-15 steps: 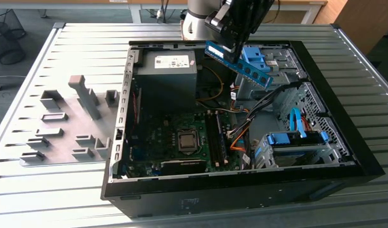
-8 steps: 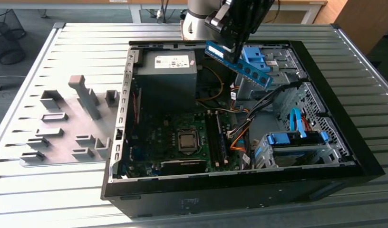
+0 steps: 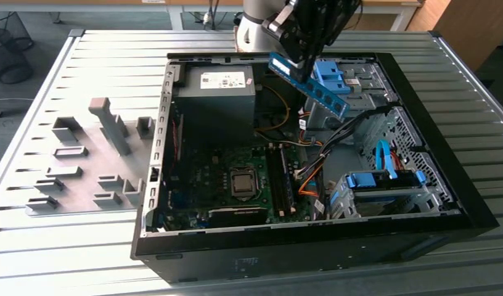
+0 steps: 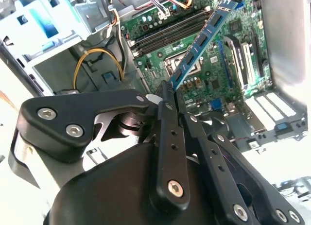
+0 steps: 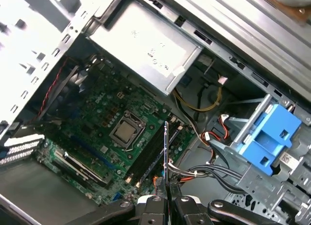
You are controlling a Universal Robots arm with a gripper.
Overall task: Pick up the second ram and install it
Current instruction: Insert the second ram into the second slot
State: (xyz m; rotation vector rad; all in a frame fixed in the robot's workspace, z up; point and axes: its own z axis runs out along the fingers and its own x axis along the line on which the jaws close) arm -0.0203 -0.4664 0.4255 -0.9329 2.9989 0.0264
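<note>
The second ram (image 3: 310, 86) is a long blue stick with black chips, held tilted in the air above the open computer case (image 3: 449, 203). My gripper (image 3: 294, 58) is shut on it near its middle. In the second wrist view the ram (image 4: 201, 40) slants out from the gripper (image 4: 167, 91) over the green motherboard (image 4: 228, 64), and the black memory slots (image 4: 170, 33) lie beyond it. In the first wrist view the ram (image 5: 166, 147) shows edge-on, rising from the gripper (image 5: 166, 195) at an angle to the memory slots (image 5: 148, 159) beside the processor socket (image 5: 125, 131).
A grey power supply (image 3: 214, 92) fills the case's far corner. Blue drive-bay clips (image 3: 330, 74) and a drive cage (image 3: 383, 185) sit on the exterior view's right, with cables (image 3: 313, 169) between them and the slots. Grey fixture blocks (image 3: 87, 166) stand on the table at the exterior view's left.
</note>
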